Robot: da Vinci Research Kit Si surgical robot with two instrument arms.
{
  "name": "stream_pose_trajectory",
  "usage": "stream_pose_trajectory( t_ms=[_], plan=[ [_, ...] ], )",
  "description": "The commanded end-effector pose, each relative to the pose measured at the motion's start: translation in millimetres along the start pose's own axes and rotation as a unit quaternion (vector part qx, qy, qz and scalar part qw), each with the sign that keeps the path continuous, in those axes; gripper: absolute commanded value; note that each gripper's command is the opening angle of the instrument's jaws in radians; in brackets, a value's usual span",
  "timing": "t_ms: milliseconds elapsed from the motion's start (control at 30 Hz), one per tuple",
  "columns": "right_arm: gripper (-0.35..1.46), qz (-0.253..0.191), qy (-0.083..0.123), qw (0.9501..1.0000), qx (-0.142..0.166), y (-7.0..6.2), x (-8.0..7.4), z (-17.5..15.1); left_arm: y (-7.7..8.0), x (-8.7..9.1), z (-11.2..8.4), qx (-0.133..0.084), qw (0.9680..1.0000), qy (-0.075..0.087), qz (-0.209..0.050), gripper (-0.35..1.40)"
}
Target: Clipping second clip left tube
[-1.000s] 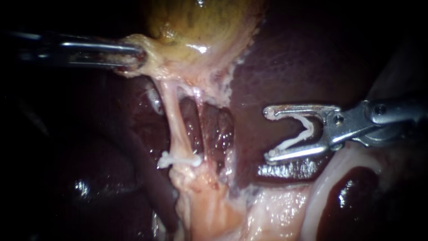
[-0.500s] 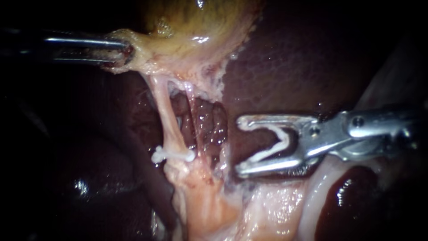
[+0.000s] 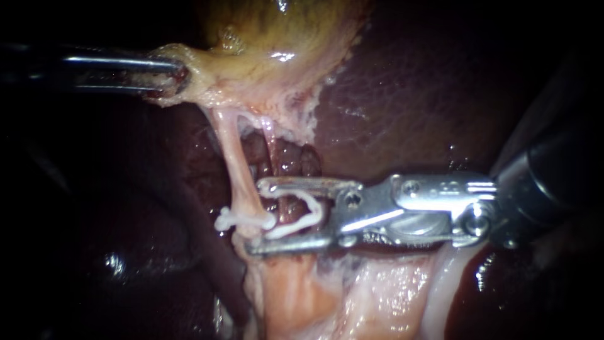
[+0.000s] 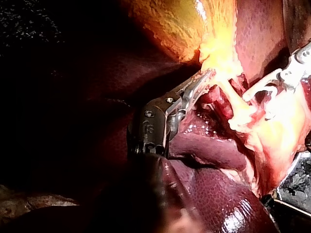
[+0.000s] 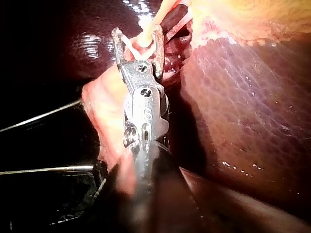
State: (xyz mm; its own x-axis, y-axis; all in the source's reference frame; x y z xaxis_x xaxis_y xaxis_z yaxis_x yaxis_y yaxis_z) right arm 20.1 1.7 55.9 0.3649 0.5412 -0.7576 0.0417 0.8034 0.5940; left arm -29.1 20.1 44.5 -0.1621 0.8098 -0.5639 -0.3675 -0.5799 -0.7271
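The left tube is a pale strand running from the yellow-green gallbladder down to pink tissue. A closed white clip sits across its lower end. My right instrument holds an open white clip between wide-apart jaws. The jaw tips straddle the left tube at the level of the closed clip. In the right wrist view the tube lies between those jaws. My left instrument is shut on the gallbladder's pale edge and holds it out leftward; the left wrist view shows the same grip.
A thinner right tube runs just beside the left one, behind the upper jaw. Dark red liver lies behind and to the right. A dark ridge passes lower left. Pale fatty tissue lies under the right instrument.
My right instrument has moved left from over the liver to the left tube, its jaws now around it. The left instrument drew the gallbladder edge slightly left and up.
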Motion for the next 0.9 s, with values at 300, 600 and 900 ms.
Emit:
stream_pose_trajectory(
  t_ms=[300, 600, 900],
  plan=[
    [0.49, 0.008, -0.005, 0.9999, -0.007, 2.6, -1.8, 0.9, 0.2, 0.1, 0.0, -0.001, 1.0, 0.0, 0.0, -0.35],
    [0.49, 0.025, -0.01, 0.9994, 0.02, 2.5, -1.6, 4.7, 0.3, 0.0, 0.2, -0.001, 1.0, 0.0, 0.0, -0.35],
    [0.49, 0.033, 0.016, 0.9979, 0.054, 1.3, -1.1, 6.3, 0.3, -0.1, 0.4, -0.002, 1.0, 0.0, 0.0, -0.35]
  ],
)
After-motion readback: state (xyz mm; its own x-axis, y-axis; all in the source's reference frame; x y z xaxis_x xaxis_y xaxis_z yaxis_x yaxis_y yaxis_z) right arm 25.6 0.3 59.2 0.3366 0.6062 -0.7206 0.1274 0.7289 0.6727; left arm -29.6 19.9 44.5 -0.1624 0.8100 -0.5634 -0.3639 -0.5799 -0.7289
